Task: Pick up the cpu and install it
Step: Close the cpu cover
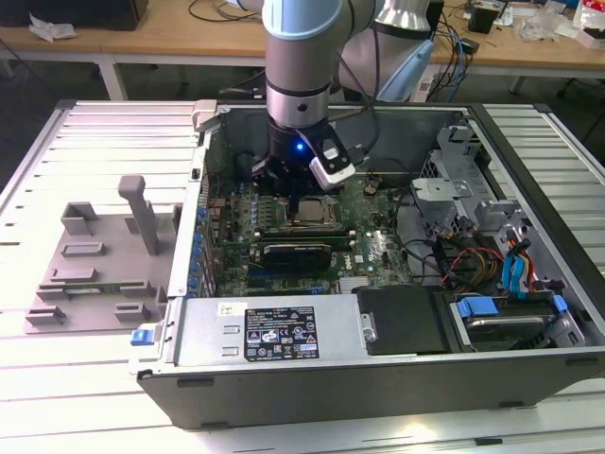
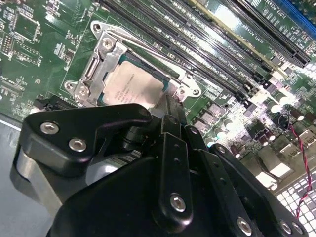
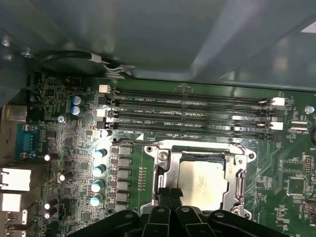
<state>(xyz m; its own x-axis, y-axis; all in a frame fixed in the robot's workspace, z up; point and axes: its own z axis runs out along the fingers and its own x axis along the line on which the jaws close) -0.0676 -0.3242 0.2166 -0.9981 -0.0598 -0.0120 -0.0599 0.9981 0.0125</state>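
Gripper [image 1: 301,192] hangs low over the socket [image 3: 240,173], right at the cpu [image 3: 203,183] edge; it is closed, with nothing in it. Cpu lies flat in the socket, mid-board. Judged light, stiff, thin, slick-topped, underside fragile: hold by opposite edges only.

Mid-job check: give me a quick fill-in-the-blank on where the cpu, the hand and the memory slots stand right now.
1. The cpu lies in the metal ___ frame on the board.
2. The board is ___ in colour.
3. The long memory slots beside the frame are ___.
4. The hand hangs over the ___.
Missing words: socket; green; empty; cpu.
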